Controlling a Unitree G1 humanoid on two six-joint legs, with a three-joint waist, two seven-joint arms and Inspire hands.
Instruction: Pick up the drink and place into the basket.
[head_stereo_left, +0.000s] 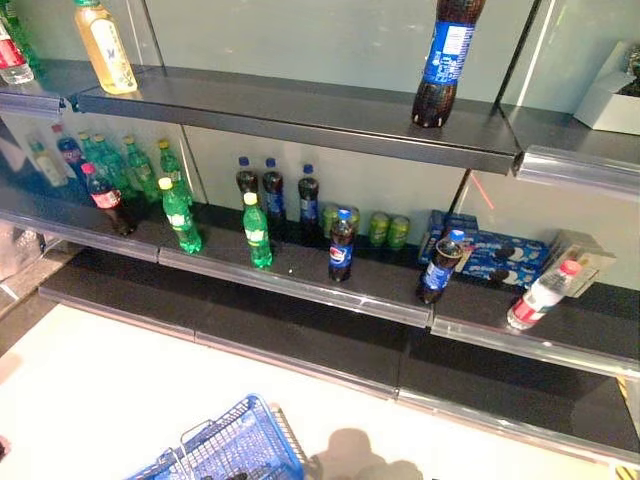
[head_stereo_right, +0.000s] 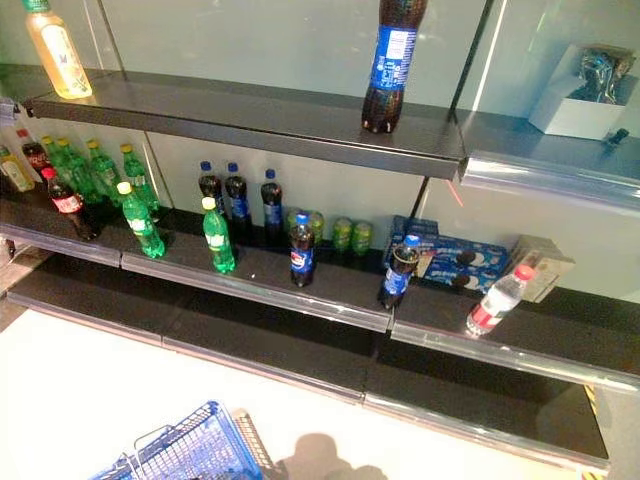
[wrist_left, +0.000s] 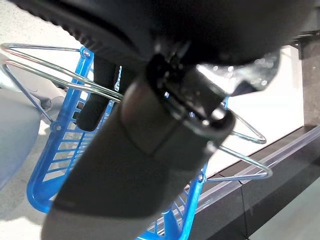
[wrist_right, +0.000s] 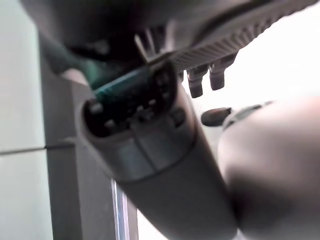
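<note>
Your drinks are all sitting on the shelves, none of them in a hand. On the middle shelf (head_stereo_left: 300, 285) a dark cola bottle with a blue cap (head_stereo_left: 341, 246) is standing upright near the front edge, with a green bottle (head_stereo_left: 257, 231) just to its left and another blue-capped cola bottle (head_stereo_left: 440, 268) standing to its right. Further right, a clear bottle with a red cap (head_stereo_left: 540, 296) is standing upright. Three dark bottles (head_stereo_left: 272, 188) are standing at the back, beside small green cans (head_stereo_left: 389, 230) and blue biscuit packs (head_stereo_left: 490, 252). On the top shelf (head_stereo_left: 300, 115) a large cola bottle (head_stereo_left: 446, 60) is standing upright, and a yellow drink bottle (head_stereo_left: 105, 46) is standing well to its left.

The blue basket (head_stereo_left: 235, 445) with wire handles is showing at the bottom of the head views, held in your left hand, well apart from the bottles.

Your left hand (wrist_left: 150, 125) is holding the basket's wire handles; I cannot tell from its wrist view how its fingers are set. Your right hand (wrist_right: 150, 140) is showing only in its own wrist view, beside a shelf upright, and its fingers are fully open. Neither is appearing in the head views, so the drinks are lying well away from both sets of fingers.
</note>
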